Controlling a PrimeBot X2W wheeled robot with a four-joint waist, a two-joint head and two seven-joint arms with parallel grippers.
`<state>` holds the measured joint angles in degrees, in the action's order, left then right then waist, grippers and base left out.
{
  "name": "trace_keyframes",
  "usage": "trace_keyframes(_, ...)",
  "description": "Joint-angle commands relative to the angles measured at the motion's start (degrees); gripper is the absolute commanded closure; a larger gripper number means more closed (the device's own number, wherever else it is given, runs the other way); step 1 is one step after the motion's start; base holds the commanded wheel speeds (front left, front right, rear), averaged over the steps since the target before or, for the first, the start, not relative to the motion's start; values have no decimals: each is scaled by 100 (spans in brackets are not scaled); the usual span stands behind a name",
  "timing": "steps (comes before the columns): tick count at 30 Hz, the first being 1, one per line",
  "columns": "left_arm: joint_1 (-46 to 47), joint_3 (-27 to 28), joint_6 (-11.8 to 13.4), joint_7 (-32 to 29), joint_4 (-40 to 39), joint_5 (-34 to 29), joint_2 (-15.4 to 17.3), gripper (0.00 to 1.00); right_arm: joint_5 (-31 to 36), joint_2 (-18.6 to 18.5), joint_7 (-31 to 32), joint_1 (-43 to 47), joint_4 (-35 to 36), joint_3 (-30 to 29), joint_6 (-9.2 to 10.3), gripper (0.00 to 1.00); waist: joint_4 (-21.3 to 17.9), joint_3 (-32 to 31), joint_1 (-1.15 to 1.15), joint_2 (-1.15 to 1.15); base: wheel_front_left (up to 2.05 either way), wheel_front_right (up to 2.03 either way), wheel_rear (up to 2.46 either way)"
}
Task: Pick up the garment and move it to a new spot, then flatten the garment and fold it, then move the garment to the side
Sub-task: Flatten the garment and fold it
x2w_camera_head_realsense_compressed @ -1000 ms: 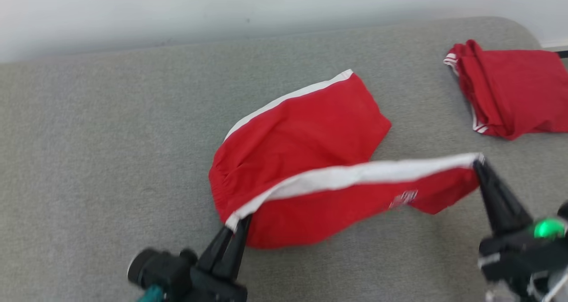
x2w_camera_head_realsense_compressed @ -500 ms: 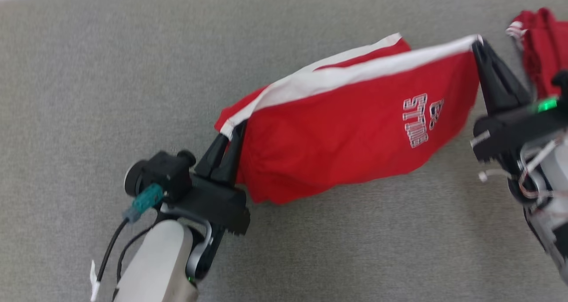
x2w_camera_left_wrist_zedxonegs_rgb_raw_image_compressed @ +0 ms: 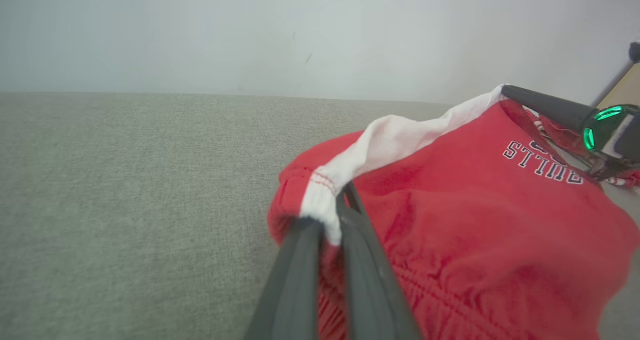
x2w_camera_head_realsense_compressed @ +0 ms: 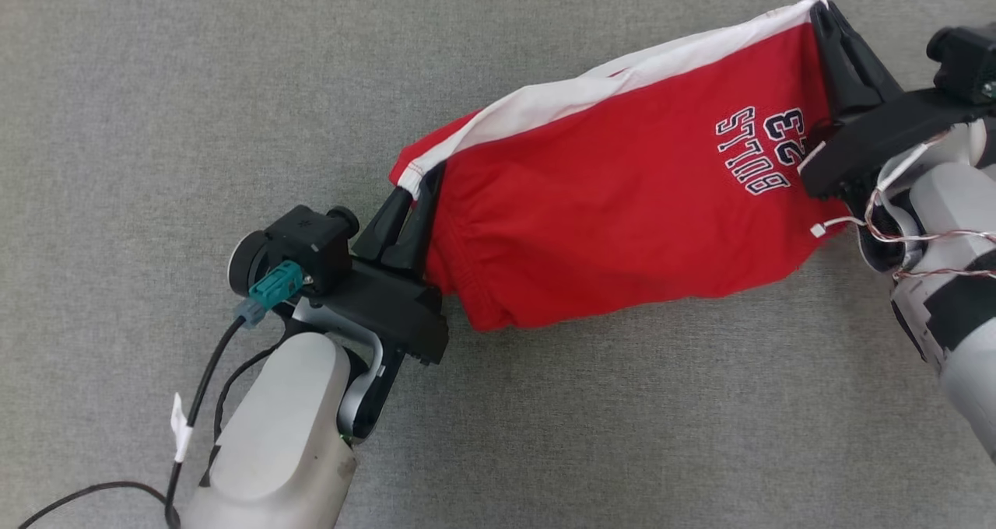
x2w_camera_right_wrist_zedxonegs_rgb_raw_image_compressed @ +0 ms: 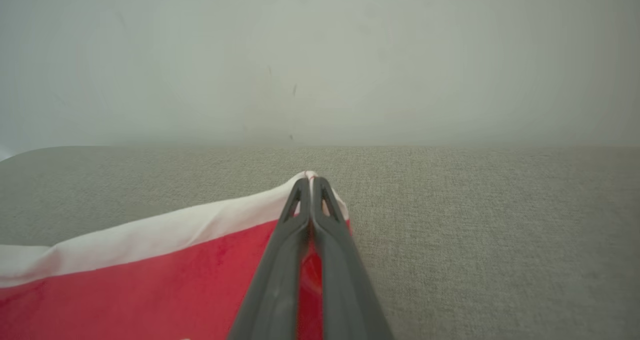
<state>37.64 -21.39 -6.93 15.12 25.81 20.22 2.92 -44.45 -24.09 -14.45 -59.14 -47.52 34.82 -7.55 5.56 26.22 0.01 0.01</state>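
The garment point(x2w_camera_head_realsense_compressed: 622, 194) is a pair of red shorts with a white side stripe and a dark "BULLS 23" print. It hangs stretched between my two grippers above the grey surface. My left gripper point(x2w_camera_head_realsense_compressed: 416, 190) is shut on the white-edged corner at its left end, seen close in the left wrist view with the gripper point(x2w_camera_left_wrist_zedxonegs_rgb_raw_image_compressed: 337, 205) pinching the garment point(x2w_camera_left_wrist_zedxonegs_rgb_raw_image_compressed: 475, 220). My right gripper point(x2w_camera_head_realsense_compressed: 821, 8) is shut on the far right corner. In the right wrist view that gripper point(x2w_camera_right_wrist_zedxonegs_rgb_raw_image_compressed: 310, 180) clamps the white hem of the garment point(x2w_camera_right_wrist_zedxonegs_rgb_raw_image_compressed: 150, 280).
A grey fabric-covered surface point(x2w_camera_head_realsense_compressed: 156, 85) lies under the whole scene. The wrist views show it ending at a pale wall point(x2w_camera_right_wrist_zedxonegs_rgb_raw_image_compressed: 320, 55). My right gripper's green light point(x2w_camera_left_wrist_zedxonegs_rgb_raw_image_compressed: 595, 130) shows in the left wrist view, with a tan object point(x2w_camera_left_wrist_zedxonegs_rgb_raw_image_compressed: 622, 92) behind it.
The head camera has tilted down, so the wall and the other red cloth have left its view. The garment has come down toward the surface and now hangs between both grippers, print facing me.
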Motion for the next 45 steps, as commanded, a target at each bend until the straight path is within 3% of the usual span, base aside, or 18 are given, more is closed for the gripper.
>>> trace_keyframes(1,68,-47,93,0,37,-47,0,9,-47,26,-43,-71,-143,63,16,66,22,16,-1,-1,0,0,0)
trace_keyframes(2,61,-96,132,-1,73,-50,1,0,-59,50,-45,-112,-239,112,16,35,27,3,-1,-1,0,0,0)
trace_keyframes(3,61,-96,132,-1,73,-50,1,0,-59,50,-45,-112,-239,112,16,35,27,3,-1,-1,0,0,0)
trace_keyframes(4,53,-129,161,0,75,-51,-2,0,-70,74,-57,-142,-281,169,16,0,30,-19,-1,-1,0,0,0)
trace_keyframes(10,-351,-155,403,0,-105,-270,3,0,-127,-81,-72,54,-205,355,16,0,18,-299,-1,-1,0,0,0)
trace_keyframes(20,-1594,374,653,0,-1039,-490,1,0,-330,-370,-76,866,-187,294,16,0,125,-804,-1,-1,0,0,0)
trace_keyframes(27,-2246,1213,903,-1,-2456,-836,6,0,-570,-300,-66,1023,-618,529,16,0,284,-757,-1,-1,0,0,0)
trace_keyframes(37,-2669,1623,1045,-1,-2802,-1135,1,0,-862,-141,105,968,-1138,825,16,0,349,-686,-1,-1,0,0,0)
trace_keyframes(38,-2695,1652,1035,0,-2790,-1139,1,0,-906,-119,167,989,-1156,870,16,38,342,-694,-1,-1,0,0,0)
trace_keyframes(40,-2743,1693,1022,-1,-2768,-1146,1,0,-982,-87,208,1017,-1164,937,16,100,318,-727,-1,-1,0,0,0)
trace_keyframes(45,-2838,1714,1004,-1,-2670,-1160,3,0,-1232,-64,111,1088,-1158,943,16,100,221,-940,-1,-1,0,0,0)
